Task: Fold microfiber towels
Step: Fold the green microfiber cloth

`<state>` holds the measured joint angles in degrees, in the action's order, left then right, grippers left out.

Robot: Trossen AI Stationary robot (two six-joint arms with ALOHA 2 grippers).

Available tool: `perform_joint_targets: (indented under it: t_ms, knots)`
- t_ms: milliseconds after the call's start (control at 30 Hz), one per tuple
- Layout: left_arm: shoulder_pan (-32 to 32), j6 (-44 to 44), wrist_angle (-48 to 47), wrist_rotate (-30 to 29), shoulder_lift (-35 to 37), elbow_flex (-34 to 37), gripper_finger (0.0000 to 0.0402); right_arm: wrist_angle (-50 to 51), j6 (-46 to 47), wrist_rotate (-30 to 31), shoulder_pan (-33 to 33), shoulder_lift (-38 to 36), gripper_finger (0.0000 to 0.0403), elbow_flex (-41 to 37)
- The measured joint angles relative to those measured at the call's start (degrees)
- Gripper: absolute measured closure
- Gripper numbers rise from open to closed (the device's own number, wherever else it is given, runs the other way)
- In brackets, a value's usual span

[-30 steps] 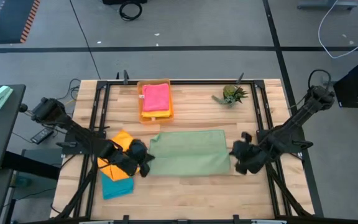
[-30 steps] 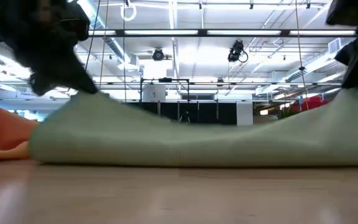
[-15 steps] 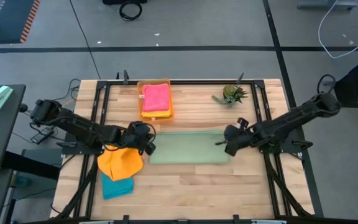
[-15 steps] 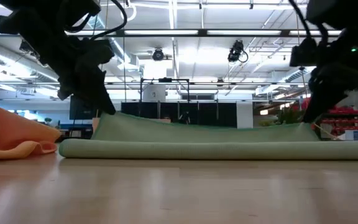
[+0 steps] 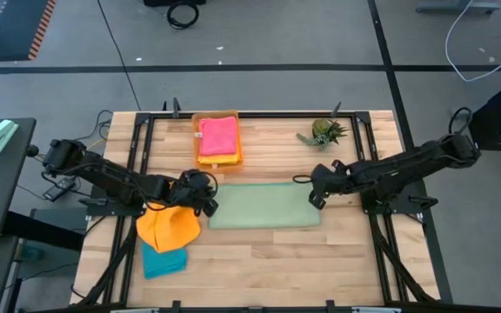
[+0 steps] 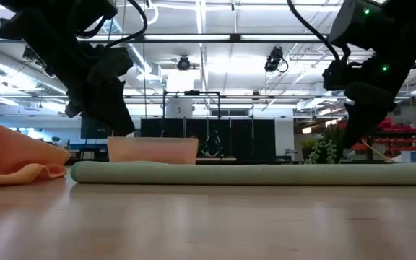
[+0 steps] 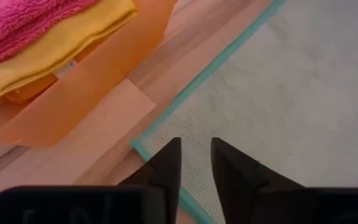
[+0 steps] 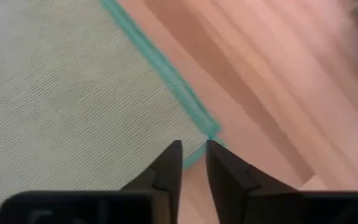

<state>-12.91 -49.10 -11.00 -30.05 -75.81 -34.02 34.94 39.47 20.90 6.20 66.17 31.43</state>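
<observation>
Lying flat in the middle of the table [image 5: 259, 261], the green towel [image 5: 263, 206] is folded once into a long strip, and its long side runs left to right across the high view. The left claw [image 5: 205, 196] is at the strip's upper left corner, and the right claw [image 5: 314, 193] is at its upper right corner, so each arm has its own short end close by. In the wrist views both claws have their two dark fingers a little apart, with a thin gap between them, and they hold nothing; the teal edge of the towel lies just past the tips. For the next fold, I think one short end must be carried over to the other, so the move would go along the long side. An orange towel [image 5: 168, 228] and a teal towel [image 5: 163, 261] wait at the lower left, near the left arm. A pink towel [image 5: 218, 136] sits on folded ones in the orange tray [image 5: 230, 163] at the top, beside a small plant [image 5: 323, 132].
</observation>
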Motion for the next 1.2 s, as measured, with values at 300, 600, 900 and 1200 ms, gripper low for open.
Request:
perform_joint_targets:
  t_ms: [300, 600, 900, 1200]
  knots:
    - [-4.4, 1.0, 11.4, 9.9, -1.1, -0.1, 0.0284, 0.9, 9.3, -10.2, 2.7, -3.1, 0.025, 6.0]
    - [-10.6, -8.0, 16.6, 10.2, -16.7, 0.0, 0.0393, -6.9, 35.6, 0.3, 22.1, 7.7, 0.038, 3.5]
    - [-12.4, -13.5, 31.9, 15.8, -25.2, -3.0, 0.0395, -6.0, 37.4, -4.1, 22.7, 19.4, 0.0398, 3.9]
    - [-10.0, 4.2, 34.1, 20.6, -25.5, -16.8, 0.0367, 5.6, 25.9, 6.1, 11.8, 11.5, 0.04, 5.6]
